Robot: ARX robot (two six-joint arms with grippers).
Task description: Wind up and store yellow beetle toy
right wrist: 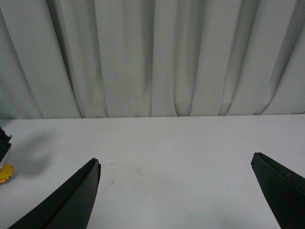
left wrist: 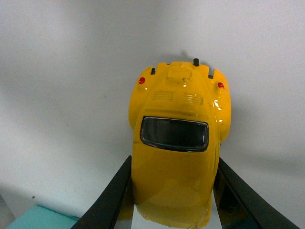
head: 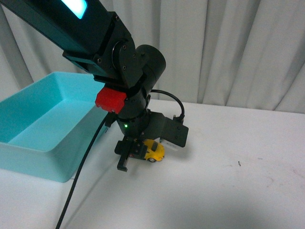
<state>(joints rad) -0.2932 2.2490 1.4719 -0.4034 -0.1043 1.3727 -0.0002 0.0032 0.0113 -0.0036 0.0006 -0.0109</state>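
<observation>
Grip first, from the front view: my left gripper [head: 135, 153] is down at the white table [head: 238, 191], just right of the teal bin [head: 43, 119]. The yellow beetle toy [head: 155, 151] sits low between my fingers, and its nose pokes out on the side away from the bin. Its wheels look level with the tabletop, though I cannot tell whether they touch. A black cable [head: 81, 176] trails from my wrist toward the near edge, and a white curtain [head: 228, 47] hangs behind. My right arm does not show here.

From my left wrist view, my two dark fingers [left wrist: 112, 195] press against both flanks of the toy, one on each side, so I am clamped on its body. Its dark window and red tail lights face the camera. White table lies beyond it, and a corner of the bin shows at the frame's edge.

From my right wrist view, my right gripper [right wrist: 175, 160] is spread wide with nothing between its fingers [right wrist: 71, 200], only bare table. A sliver of the toy shows at the frame's edge, well apart from them.
</observation>
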